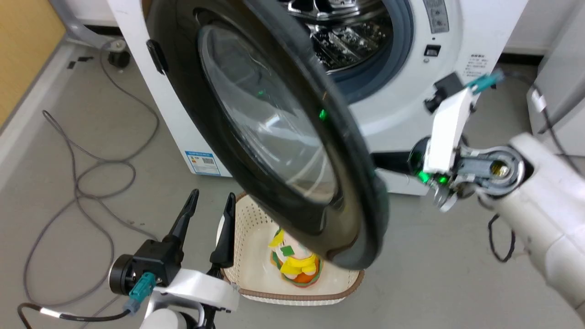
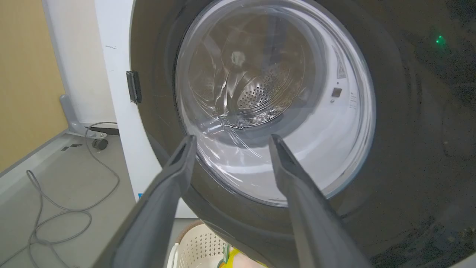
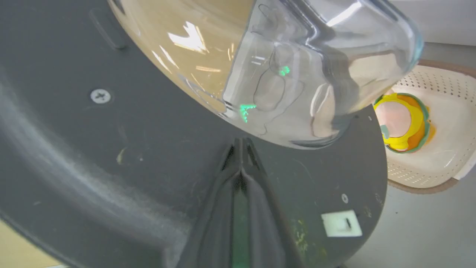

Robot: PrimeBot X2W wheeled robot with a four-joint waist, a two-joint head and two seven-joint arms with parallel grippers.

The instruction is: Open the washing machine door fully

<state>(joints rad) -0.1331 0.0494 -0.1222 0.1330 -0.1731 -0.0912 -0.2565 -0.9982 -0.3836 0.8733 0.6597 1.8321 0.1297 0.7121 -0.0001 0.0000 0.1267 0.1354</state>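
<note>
You're looking at the washing machine door (image 1: 265, 119) hanging off the left edge of the washing machine (image 1: 402, 105) front, standing partway open. Its glossy face is pointing to the robot's left, the glass bowl is facing the drum (image 1: 352, 32), and the free rim is reaching out over the basket (image 1: 297, 299). The left gripper (image 1: 212, 197) is sitting by the outer face, fingers spread wide, gripping nothing. The right gripper (image 3: 241, 143) is pointing at the matte back under the bowl, fingers pressed together.

The washing machine door (image 1: 265, 128) was glossy black plastic around smooth clear glass, its back matt and scuffed; behind it the drum (image 1: 347, 41) was shiny perforated steel, below it the basket (image 1: 249, 224) perforated plastic.
</note>
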